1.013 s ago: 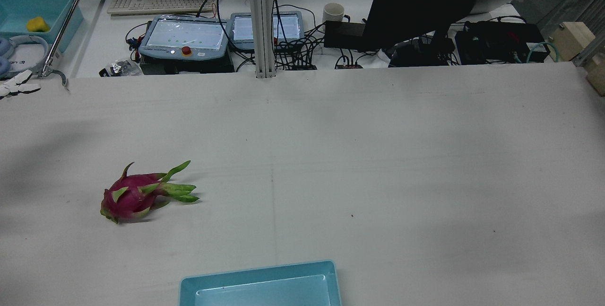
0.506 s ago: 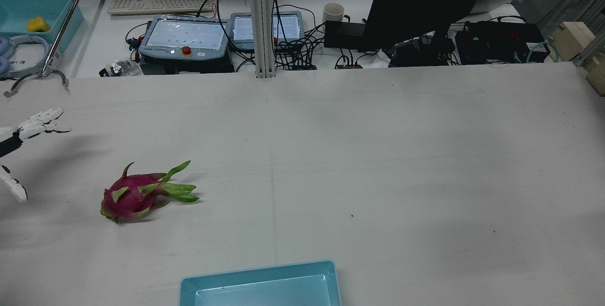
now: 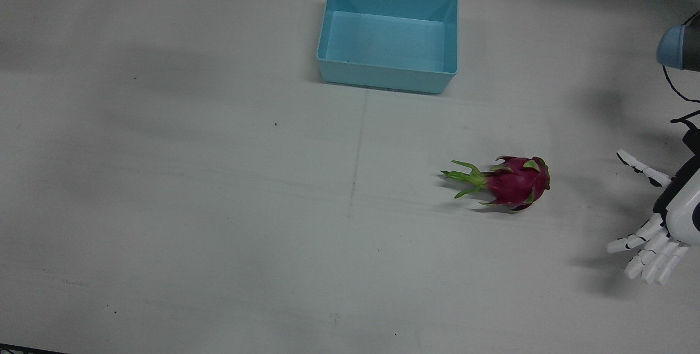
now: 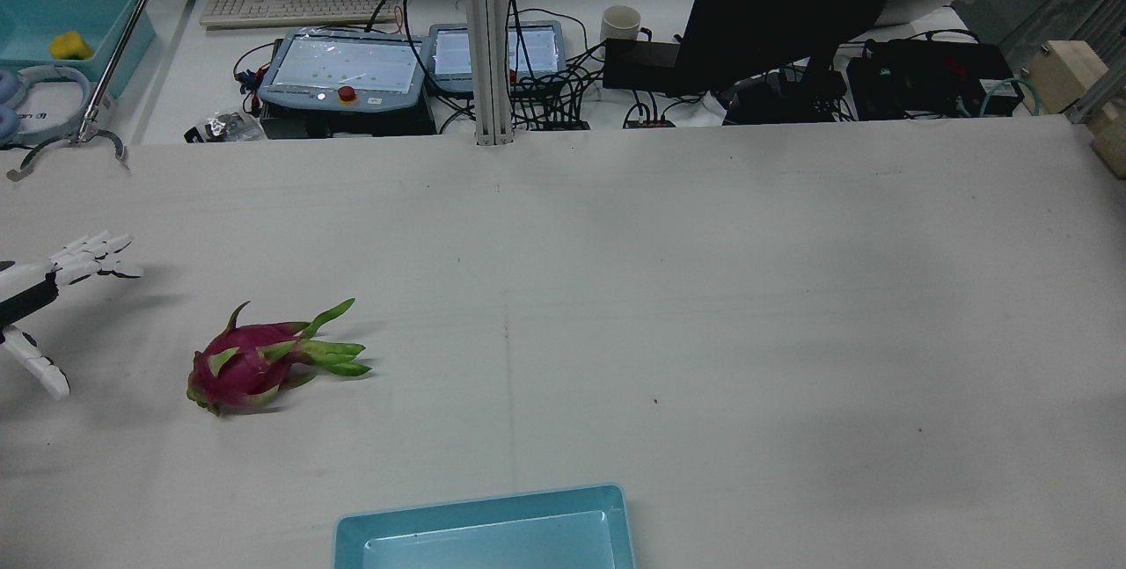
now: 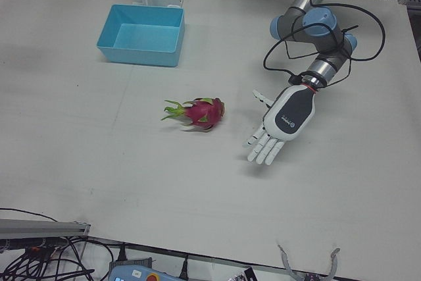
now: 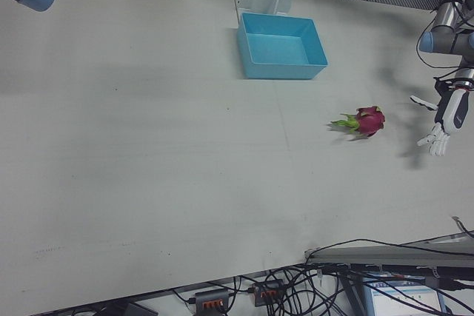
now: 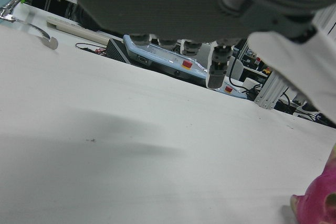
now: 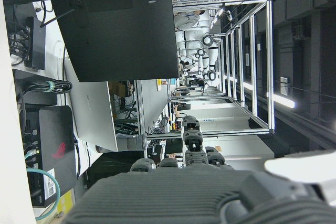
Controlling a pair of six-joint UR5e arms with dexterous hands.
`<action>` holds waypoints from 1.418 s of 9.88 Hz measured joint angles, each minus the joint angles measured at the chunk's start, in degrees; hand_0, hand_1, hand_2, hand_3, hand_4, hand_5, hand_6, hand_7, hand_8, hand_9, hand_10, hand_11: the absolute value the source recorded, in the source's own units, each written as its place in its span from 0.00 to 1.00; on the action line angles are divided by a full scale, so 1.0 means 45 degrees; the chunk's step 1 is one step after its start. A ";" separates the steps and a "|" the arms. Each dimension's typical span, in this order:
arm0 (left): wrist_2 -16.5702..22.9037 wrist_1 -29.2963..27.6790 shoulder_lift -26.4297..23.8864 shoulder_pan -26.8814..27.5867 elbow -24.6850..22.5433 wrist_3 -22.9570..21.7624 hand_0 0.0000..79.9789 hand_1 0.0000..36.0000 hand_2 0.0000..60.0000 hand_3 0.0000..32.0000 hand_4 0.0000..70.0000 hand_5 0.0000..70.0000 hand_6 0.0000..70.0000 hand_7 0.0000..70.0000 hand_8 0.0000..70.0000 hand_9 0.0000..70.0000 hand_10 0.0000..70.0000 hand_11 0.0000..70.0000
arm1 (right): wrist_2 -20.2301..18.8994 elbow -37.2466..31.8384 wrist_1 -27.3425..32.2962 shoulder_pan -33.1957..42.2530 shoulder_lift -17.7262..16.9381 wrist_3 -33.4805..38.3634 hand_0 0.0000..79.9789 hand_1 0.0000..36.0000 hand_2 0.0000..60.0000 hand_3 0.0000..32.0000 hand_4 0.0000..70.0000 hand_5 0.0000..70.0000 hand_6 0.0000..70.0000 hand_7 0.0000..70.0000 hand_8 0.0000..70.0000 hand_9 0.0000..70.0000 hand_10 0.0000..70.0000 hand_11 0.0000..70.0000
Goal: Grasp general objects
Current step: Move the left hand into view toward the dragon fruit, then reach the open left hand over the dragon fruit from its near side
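A pink dragon fruit [image 3: 514, 184] with green leaf tips lies on its side on the white table, also in the rear view [image 4: 246, 362], the left-front view [image 5: 200, 112] and the right-front view [image 6: 366, 120]. My left hand [image 5: 283, 123] is open and empty, fingers spread, hovering beside the fruit's round end with a clear gap; it shows at the frame edge from above [image 3: 661, 222] and from the rear [image 4: 35, 305]. In the left hand view the fruit [image 7: 317, 205] sits at the bottom right. My right hand [image 8: 184, 192] shows only in its own view, open, facing the lab.
A light blue bin [image 3: 388, 77] stands empty near the robot's side of the table, also in the rear view [image 4: 484, 507]. Beyond the far table edge are a keyboard [image 4: 295, 6], teach pendants [image 4: 343, 68], a monitor [image 4: 792, 6] and a reaching tool [image 4: 79, 142].
My left hand has come into the rear view from the left edge and moved nearer the dragon fruit. The fruit and the bin have not moved.
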 measured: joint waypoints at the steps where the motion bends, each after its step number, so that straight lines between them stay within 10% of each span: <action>1: -0.0068 0.0139 0.0001 0.0129 0.0000 -0.0180 0.61 0.41 0.00 0.00 0.00 0.37 0.00 0.09 0.00 0.00 0.00 0.00 | -0.0001 0.0000 0.0000 0.0000 0.0000 0.0000 0.00 0.00 0.00 0.00 0.00 0.00 0.00 0.00 0.00 0.00 0.00 0.00; 10: -0.1111 0.0106 -0.0033 0.1397 -0.0005 -0.2200 0.61 0.34 0.00 0.00 0.00 0.42 0.00 0.10 0.00 0.00 0.00 0.00 | 0.0005 0.0000 0.0000 -0.0004 0.0000 0.0000 0.00 0.00 0.00 0.00 0.00 0.00 0.00 0.00 0.00 0.00 0.00 0.00; 14: -0.4338 0.2841 -0.0415 0.4456 -0.2148 -0.1955 0.58 0.20 0.00 0.00 0.00 0.22 0.00 0.03 0.00 0.00 0.00 0.00 | 0.0012 0.0006 -0.0005 -0.0003 0.0000 -0.0021 0.00 0.00 0.00 0.00 0.00 0.00 0.00 0.00 0.00 0.00 0.00 0.00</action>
